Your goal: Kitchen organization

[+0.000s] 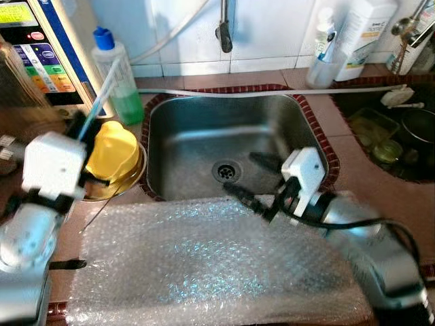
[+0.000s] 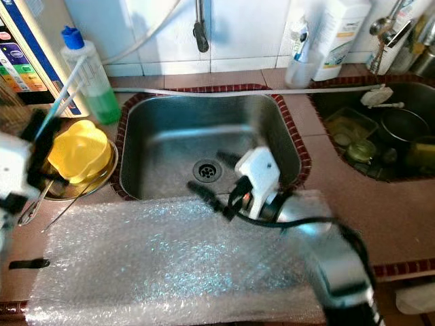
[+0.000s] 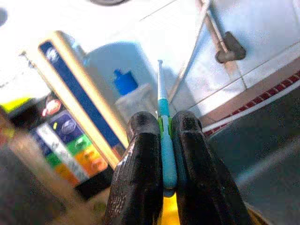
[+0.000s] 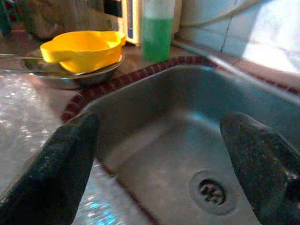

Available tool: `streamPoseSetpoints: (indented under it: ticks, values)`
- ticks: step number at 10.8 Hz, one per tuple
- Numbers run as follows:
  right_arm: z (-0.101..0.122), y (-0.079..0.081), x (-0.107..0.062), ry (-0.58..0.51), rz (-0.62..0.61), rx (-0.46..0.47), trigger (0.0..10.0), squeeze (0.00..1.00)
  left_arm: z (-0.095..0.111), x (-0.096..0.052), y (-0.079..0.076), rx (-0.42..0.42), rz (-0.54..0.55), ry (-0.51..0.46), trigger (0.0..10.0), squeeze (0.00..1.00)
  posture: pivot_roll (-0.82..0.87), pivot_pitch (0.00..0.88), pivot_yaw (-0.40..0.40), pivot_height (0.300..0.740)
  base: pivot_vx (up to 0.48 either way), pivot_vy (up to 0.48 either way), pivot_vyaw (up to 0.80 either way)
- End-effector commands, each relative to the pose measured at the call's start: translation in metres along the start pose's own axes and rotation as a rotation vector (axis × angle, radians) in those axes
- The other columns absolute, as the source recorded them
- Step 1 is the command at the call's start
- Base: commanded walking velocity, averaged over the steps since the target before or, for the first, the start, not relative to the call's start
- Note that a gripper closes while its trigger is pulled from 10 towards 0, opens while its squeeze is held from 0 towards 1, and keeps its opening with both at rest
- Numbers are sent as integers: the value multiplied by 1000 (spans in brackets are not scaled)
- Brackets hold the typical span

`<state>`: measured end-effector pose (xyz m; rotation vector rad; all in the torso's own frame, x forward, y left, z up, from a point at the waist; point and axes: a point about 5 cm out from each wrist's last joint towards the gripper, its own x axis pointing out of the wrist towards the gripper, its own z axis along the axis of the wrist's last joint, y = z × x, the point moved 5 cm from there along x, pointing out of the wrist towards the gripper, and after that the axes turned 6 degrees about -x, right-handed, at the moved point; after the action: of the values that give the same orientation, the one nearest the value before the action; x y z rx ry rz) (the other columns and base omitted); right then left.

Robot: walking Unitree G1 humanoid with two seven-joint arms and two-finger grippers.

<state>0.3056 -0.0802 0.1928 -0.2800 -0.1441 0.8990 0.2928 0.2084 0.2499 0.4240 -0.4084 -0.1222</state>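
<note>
- Clear bubble wrap [image 1: 217, 261] lies nearest you, spread over the counter [image 1: 367, 163] in front of the sink [image 1: 204, 136], its far edge at the basin's near rim.
- Your right end effector [image 1: 253, 178] hangs over that near rim with its fingers spread wide and nothing between them; its wrist view looks through the gap to the drain [image 4: 212, 192].
- Your left end effector [image 3: 162, 154] is clamped tight on a slim turquoise toothbrush [image 3: 164, 136], held just above the yellow cup [image 1: 112, 151] in the steel bowl [image 1: 129, 178] left of the sink.
- The toothbrush's long axis runs up and away from the fingers, toward the green bottle [image 1: 121, 81] at the wall; only the left arm can place it.
- The likely holder, a clear cup [image 1: 321, 66] with a tube in it, stands far right behind the sink, well apart, so I judge the move a long cross-reach.
- The left wrist view shows the grip plainly; the head views show where the tip points.
</note>
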Motion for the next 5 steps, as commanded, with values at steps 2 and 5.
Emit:
streamPoseSetpoints:
  ticks: [2,5]
  values:
    - [10,-3,4,5,49,-214,10000,0,6,8,-28,76,-165,-25,0,0,-80,149,41,740,0,0,0]
    - [15,-5,7,12,106,-388,10000,0,13,12,-71,68,-375,-53,0,0,-80,150,43,740,0,0,0]
